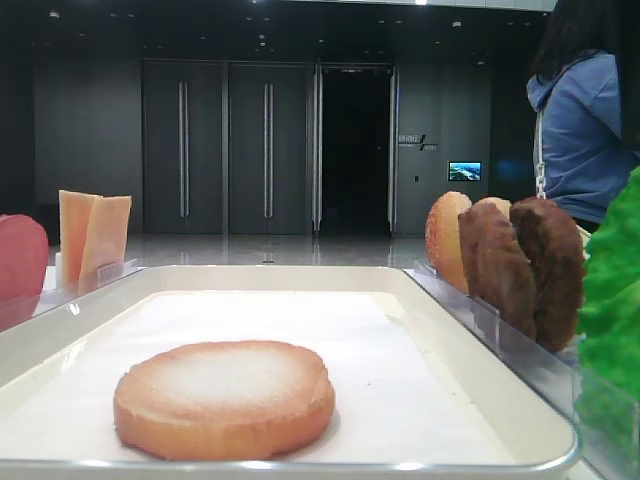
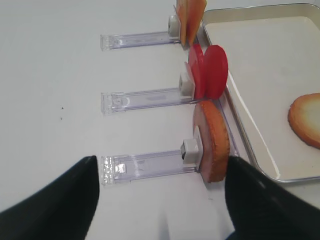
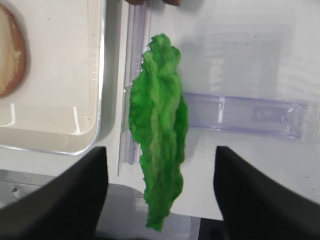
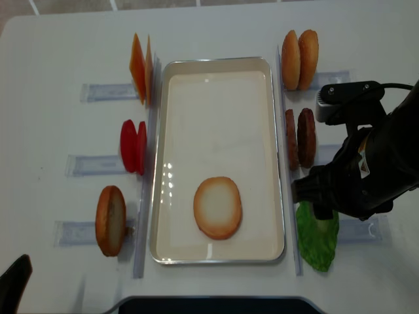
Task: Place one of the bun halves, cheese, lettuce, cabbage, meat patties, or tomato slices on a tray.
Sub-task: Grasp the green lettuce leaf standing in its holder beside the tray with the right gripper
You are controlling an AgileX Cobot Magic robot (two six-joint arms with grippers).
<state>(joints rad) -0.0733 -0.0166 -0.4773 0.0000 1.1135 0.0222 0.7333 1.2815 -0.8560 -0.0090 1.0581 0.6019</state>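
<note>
One bun half (image 4: 218,207) already lies on the tray (image 4: 218,72); the right gripper (image 3: 160,165), jaws spread, straddles the upright lettuce (image 3: 159,125) beside the tray; I judge it should close centrally, then lift straight.

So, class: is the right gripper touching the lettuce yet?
Apart. In the right wrist view the lettuce stands between the right gripper's open fingers, with clear gaps on both sides.

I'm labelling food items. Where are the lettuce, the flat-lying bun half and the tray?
lettuce (image 3: 159,125), right wrist view, middle of leaf.
bun half (image 1: 224,395), low exterior view, pale top face.
tray (image 4: 217,62), overhead view, far rim.
</note>
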